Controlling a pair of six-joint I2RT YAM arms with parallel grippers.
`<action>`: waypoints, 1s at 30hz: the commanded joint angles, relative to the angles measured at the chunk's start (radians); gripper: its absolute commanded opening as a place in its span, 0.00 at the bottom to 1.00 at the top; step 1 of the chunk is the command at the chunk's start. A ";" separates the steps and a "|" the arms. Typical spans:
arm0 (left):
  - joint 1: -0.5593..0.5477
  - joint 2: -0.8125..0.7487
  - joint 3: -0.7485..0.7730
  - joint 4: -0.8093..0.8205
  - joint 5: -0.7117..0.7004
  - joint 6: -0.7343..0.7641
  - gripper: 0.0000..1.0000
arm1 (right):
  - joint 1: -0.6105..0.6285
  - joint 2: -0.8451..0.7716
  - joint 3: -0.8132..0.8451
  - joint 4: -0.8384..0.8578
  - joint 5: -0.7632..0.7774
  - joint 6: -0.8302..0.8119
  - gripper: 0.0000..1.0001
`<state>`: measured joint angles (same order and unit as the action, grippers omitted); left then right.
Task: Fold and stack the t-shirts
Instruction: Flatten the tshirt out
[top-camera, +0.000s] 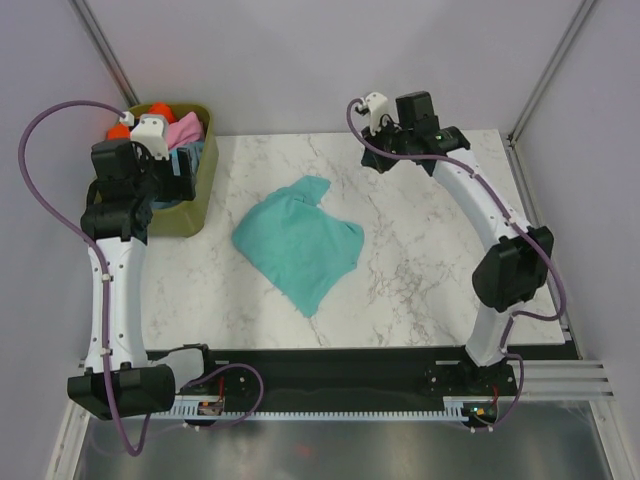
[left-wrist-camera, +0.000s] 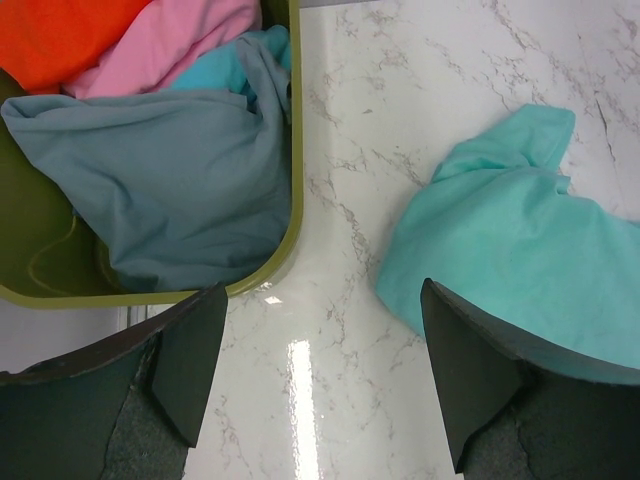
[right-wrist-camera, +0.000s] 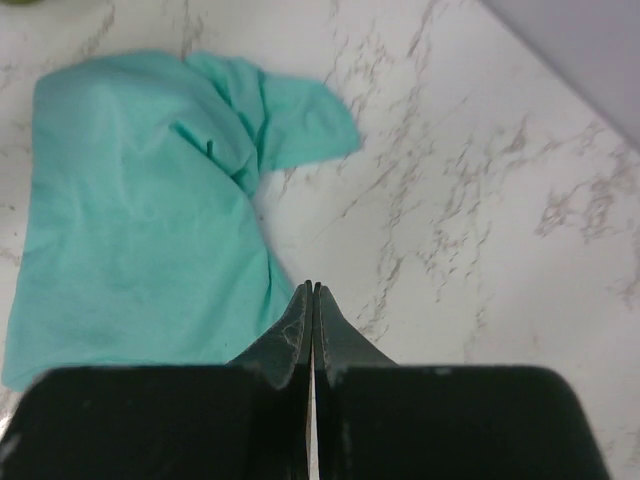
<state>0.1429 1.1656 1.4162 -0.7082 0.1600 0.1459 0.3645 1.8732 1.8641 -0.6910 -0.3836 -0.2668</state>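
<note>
The table (top-camera: 430, 250) carries one green shirt (top-camera: 298, 243), lying crumpled near its centre with a sleeve bunched towards the far side and the hem end pointing to the near edge; it is not yet flat and no fold is made. In my judgement the step in hand is spreading this shirt. To do it well, each pincer should take an outer edge rather than the bunched middle, pull outwards until the cloth lies smooth, and only then start folding. The tub (left-wrist-camera: 293, 150) stands at the table's far left corner, well apart from the green shirt, and holds a grey shirt (left-wrist-camera: 170, 190) on top, with a pale blue shirt (left-wrist-camera: 215, 75), a pink shirt (left-wrist-camera: 170, 40) and an orange shirt (left-wrist-camera: 60, 35) behind it; these wait their turn. The left arm (top-camera: 115, 290) reaches forward along the left edge, its wrist above the tub's near rim. The right arm (top-camera: 485, 210) arcs over the right side to the far edge, its wrist turned back towards the shirt. The left pincer (left-wrist-camera: 322, 290) is spread wide and holds nothing, hanging over the tub's right side. The right pincer (right-wrist-camera: 313, 292) is closed tight, finger against finger, on nothing, high above the table; it needs to open before any grasp.
</note>
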 joint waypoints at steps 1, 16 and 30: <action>0.004 -0.027 -0.014 0.021 0.004 -0.023 0.86 | 0.002 -0.106 0.058 0.050 0.032 -0.020 0.00; 0.006 -0.020 -0.005 0.021 0.004 -0.023 0.86 | -0.010 -0.203 -0.346 -0.105 -0.138 0.107 0.84; 0.006 0.046 0.009 0.021 0.004 -0.023 0.86 | -0.030 0.098 -0.286 -0.096 -0.247 0.123 0.84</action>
<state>0.1429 1.2015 1.4002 -0.7078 0.1600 0.1455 0.3363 1.9213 1.5200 -0.8062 -0.5774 -0.1669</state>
